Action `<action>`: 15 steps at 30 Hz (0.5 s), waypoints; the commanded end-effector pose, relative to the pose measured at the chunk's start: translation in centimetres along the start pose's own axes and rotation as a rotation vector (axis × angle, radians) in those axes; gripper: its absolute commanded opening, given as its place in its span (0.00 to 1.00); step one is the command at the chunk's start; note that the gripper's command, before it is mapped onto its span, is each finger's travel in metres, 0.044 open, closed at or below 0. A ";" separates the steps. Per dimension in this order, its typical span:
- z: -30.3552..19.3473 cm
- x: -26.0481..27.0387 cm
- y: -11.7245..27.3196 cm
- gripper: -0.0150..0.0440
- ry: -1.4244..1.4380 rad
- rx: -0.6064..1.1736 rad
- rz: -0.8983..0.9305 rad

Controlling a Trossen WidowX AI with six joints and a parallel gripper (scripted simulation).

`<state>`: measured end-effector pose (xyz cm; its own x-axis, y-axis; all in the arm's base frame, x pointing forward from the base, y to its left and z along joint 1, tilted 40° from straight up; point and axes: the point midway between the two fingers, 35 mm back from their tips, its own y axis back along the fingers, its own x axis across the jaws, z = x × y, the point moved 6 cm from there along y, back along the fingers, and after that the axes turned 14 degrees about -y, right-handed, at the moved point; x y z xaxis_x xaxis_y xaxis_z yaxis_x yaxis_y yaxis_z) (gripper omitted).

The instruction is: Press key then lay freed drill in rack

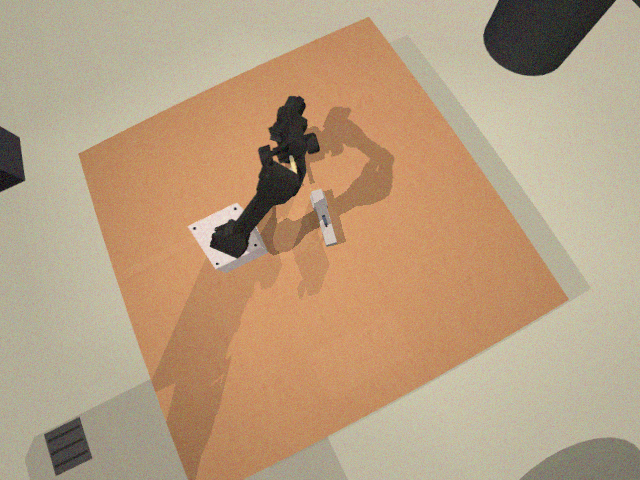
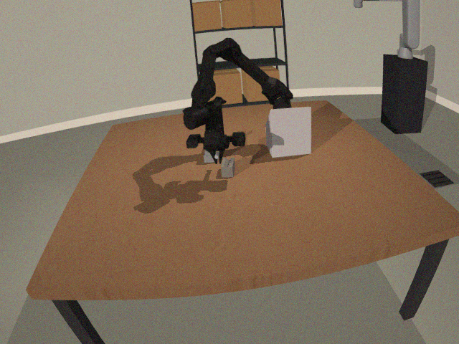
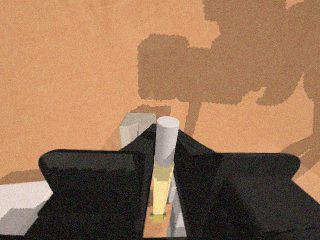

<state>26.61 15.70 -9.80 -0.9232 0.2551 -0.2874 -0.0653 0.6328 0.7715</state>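
Observation:
My gripper is shut on the drill, a thin rod with a light grey end and a yellow middle. The drill is clear of the long grey holder. The holder carries a small dark blue part, perhaps the key; whether it is pressed down cannot be told. A small grey block with notches in its top, seemingly the rack, stands beside the holder on the robot base's side. The arm hides it in the top view.
The white box under the robot's base stands on the brown table. The arm arches from it over the holder and block. Shadows of the arm fall around both. A shelf with cartons stands behind the table.

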 end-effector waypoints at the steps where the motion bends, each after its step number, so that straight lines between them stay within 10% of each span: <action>1: 0.0 0.9 0.0 0.25 0.000 -0.001 0.002; 15: -0.1 2.6 -0.3 0.25 0.000 -0.001 0.003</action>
<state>24.43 16.23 -10.49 -0.9244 0.2533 -0.2852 -0.0652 0.6317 0.7725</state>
